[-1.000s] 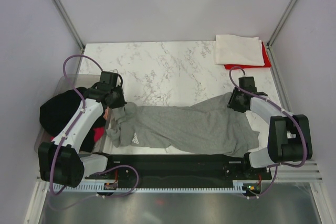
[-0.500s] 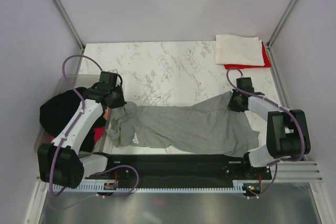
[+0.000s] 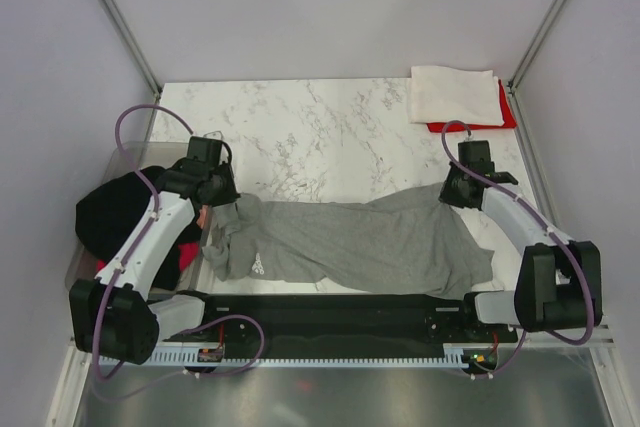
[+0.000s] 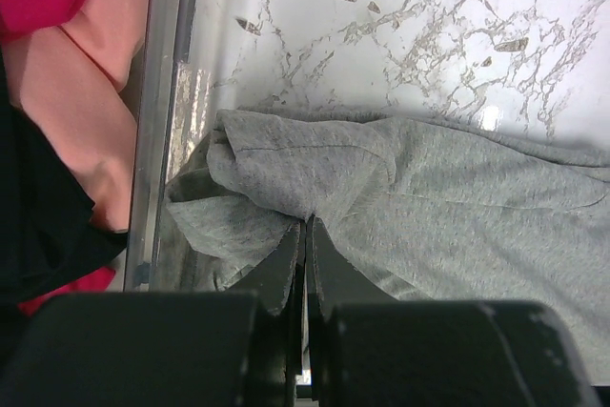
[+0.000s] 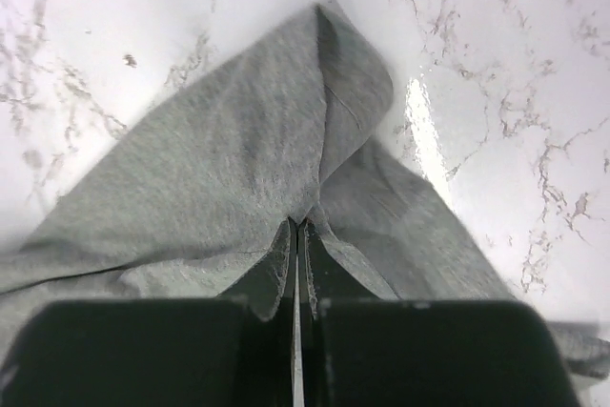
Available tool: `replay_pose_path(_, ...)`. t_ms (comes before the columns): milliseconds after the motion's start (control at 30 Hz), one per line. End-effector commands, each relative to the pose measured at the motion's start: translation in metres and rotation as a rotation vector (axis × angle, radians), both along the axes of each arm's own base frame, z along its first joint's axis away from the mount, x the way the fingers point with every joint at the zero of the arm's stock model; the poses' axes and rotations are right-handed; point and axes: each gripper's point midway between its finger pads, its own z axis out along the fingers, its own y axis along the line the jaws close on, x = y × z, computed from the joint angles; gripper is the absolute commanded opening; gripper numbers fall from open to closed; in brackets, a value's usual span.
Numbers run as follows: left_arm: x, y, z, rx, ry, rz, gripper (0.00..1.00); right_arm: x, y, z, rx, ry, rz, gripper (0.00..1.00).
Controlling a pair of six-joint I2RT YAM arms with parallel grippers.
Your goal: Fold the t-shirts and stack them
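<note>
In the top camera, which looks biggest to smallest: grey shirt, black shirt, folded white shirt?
Largest: grey t-shirt, clearly.
Then: black t-shirt and folded white t-shirt look alike; the left arm hides part of the black one.

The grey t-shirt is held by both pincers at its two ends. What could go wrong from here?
The left pincer and the right pincer each pinch only a small bunch of the grey t-shirt; a strong pull might slip it free.
The end at the left pincer lies at the rim of the clear tub and could snag there.
The cloth is bunched, so folding now would likely trap creases.
</note>
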Motion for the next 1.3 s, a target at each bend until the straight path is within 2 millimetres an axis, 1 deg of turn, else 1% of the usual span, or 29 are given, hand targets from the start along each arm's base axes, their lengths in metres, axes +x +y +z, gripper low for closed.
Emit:
replay_pose_path(0, 0.008, 0.003, 0.013, 0.023, -0.075, -0.023, 0.02, 0.004, 0.001, 0.031, 0.004, -0.058, 0.003, 0.00)
replay_pose_path(67, 0.008, 0.004, 0.013, 0.024, -0.074, -0.022, 0.02, 0.000, 0.002, 0.037, 0.008, -0.062, 0.006, 0.00)
replay_pose_path(100, 0.008, 0.003, 0.013, 0.023, -0.073, -0.023, 0.02, -0.001, 0.004, 0.039, 0.016, -0.063, 0.013, 0.04)
replay_pose_path(133, 0.008, 0.003, 0.013, 0.023, -0.073, -0.023, 0.02, -0.001, 0.004, 0.039, 0.020, -0.064, 0.016, 0.04)
replay_pose_path(167, 0.008, 0.003, 0.013, 0.023, -0.072, -0.025, 0.02, -0.003, 0.005, 0.036, 0.023, -0.056, 0.020, 0.11)
replay_pose_path(200, 0.008, 0.003, 0.013, 0.022, -0.073, -0.024, 0.02, -0.004, 0.006, 0.033, 0.025, -0.048, 0.023, 0.12)
replay_pose_path(267, 0.008, 0.003, 0.013, 0.022, -0.073, -0.024, 0.02, -0.006, 0.006, 0.020, 0.023, -0.013, 0.026, 0.13)
replay_pose_path(333, 0.008, 0.003, 0.013, 0.022, -0.073, -0.024, 0.02, -0.010, 0.006, 0.009, 0.023, 0.010, 0.028, 0.09)
replay_pose_path(367, 0.007, 0.003, 0.013, 0.022, -0.073, -0.024, 0.02, -0.009, 0.007, 0.009, 0.031, 0.000, 0.030, 0.10)
replay_pose_path(433, 0.007, 0.003, 0.012, 0.022, -0.072, -0.024, 0.02, -0.008, 0.011, 0.010, 0.050, -0.012, 0.032, 0.15)
replay_pose_path(533, 0.007, 0.003, 0.013, 0.022, -0.075, -0.025, 0.02, -0.010, 0.014, 0.010, 0.054, -0.019, 0.035, 0.29)
replay_pose_path(567, 0.007, 0.003, 0.013, 0.022, -0.075, -0.025, 0.02, -0.011, 0.015, 0.010, 0.054, -0.021, 0.039, 0.29)
replay_pose_path(600, 0.007, 0.003, 0.014, 0.023, -0.078, -0.026, 0.02, -0.012, 0.010, 0.013, 0.036, -0.034, 0.024, 0.29)
replay_pose_path(633, 0.007, 0.003, 0.013, 0.021, -0.075, -0.026, 0.02, -0.015, 0.006, 0.010, 0.019, -0.030, 0.006, 0.23)
replay_pose_path(667, 0.007, 0.003, 0.014, 0.021, -0.078, -0.026, 0.02, -0.016, 0.003, 0.009, 0.006, -0.037, -0.005, 0.22)
replay_pose_path(700, 0.007, 0.003, 0.013, 0.022, -0.076, -0.027, 0.02, -0.016, 0.000, 0.010, -0.003, -0.049, -0.016, 0.22)
replay_pose_path(833, 0.007, 0.003, 0.014, 0.019, -0.079, -0.029, 0.02, -0.020, 0.003, -0.006, 0.011, -0.006, -0.009, 0.23)
replay_pose_path(867, 0.007, 0.003, 0.014, 0.019, -0.079, -0.029, 0.02, -0.020, 0.001, -0.009, 0.004, 0.002, -0.021, 0.24)
replay_pose_path(900, 0.007, 0.003, 0.014, 0.020, -0.079, -0.031, 0.02, -0.020, -0.001, -0.009, -0.004, 0.003, -0.028, 0.26)
replay_pose_path(933, 0.007, 0.002, 0.014, 0.019, -0.077, -0.033, 0.02, -0.018, -0.004, -0.007, -0.018, -0.008, -0.039, 0.35)
replay_pose_path(967, 0.006, 0.002, 0.014, 0.019, -0.076, -0.032, 0.02, -0.018, -0.005, -0.005, -0.022, -0.016, -0.044, 0.41)
replay_pose_path(1000, 0.007, 0.002, 0.014, 0.020, -0.079, -0.033, 0.02, -0.017, -0.007, 0.001, -0.024, -0.036, -0.049, 0.45)
replay_pose_path(1033, 0.007, 0.002, 0.014, 0.020, -0.079, -0.033, 0.02, -0.013, -0.007, 0.006, -0.020, -0.054, -0.053, 0.54)
replay_pose_path(1133, 0.007, 0.002, 0.014, 0.019, -0.079, -0.034, 0.02, -0.006, -0.007, 0.022, -0.013, -0.099, -0.045, 0.70)
replay_pose_path(1267, 0.007, 0.002, 0.014, 0.017, -0.078, -0.035, 0.02, -0.002, -0.012, 0.029, -0.029, -0.119, -0.056, 0.71)
